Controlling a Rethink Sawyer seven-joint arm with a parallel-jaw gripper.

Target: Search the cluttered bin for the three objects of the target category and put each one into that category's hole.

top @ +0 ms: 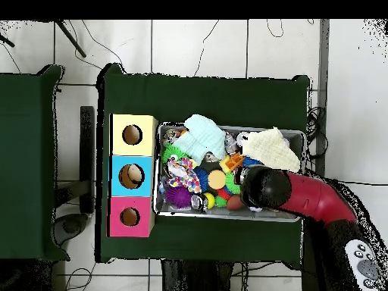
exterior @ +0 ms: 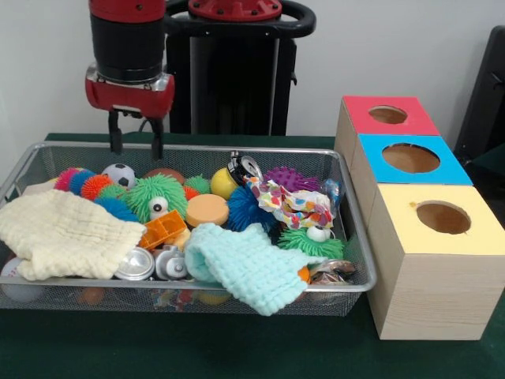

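Note:
The wire mesh bin [exterior: 357, 237] is full of toys and cloths; in the overhead view its rim [top: 227, 215] runs along the robot's side. Two silvery cans [exterior: 136, 264] [exterior: 170, 263] lie side by side near the front, between two cloths. A third, darker can [exterior: 245, 167] with a pull-tab top stands tilted at the back middle. My gripper [exterior: 136, 136] hangs open and empty low inside the bin's back rim, left of centre, near a soccer ball. In the overhead view my red arm [top: 303, 195] covers the gripper.
Three wooden boxes with round holes stand right of the bin: red top [exterior: 387, 115], blue top [exterior: 410, 158], yellow top [exterior: 442, 217]. A cream cloth [exterior: 59, 233] and a mint cloth [exterior: 248, 267] cover part of the pile. Fuzzy spiky toys and balls fill the bin.

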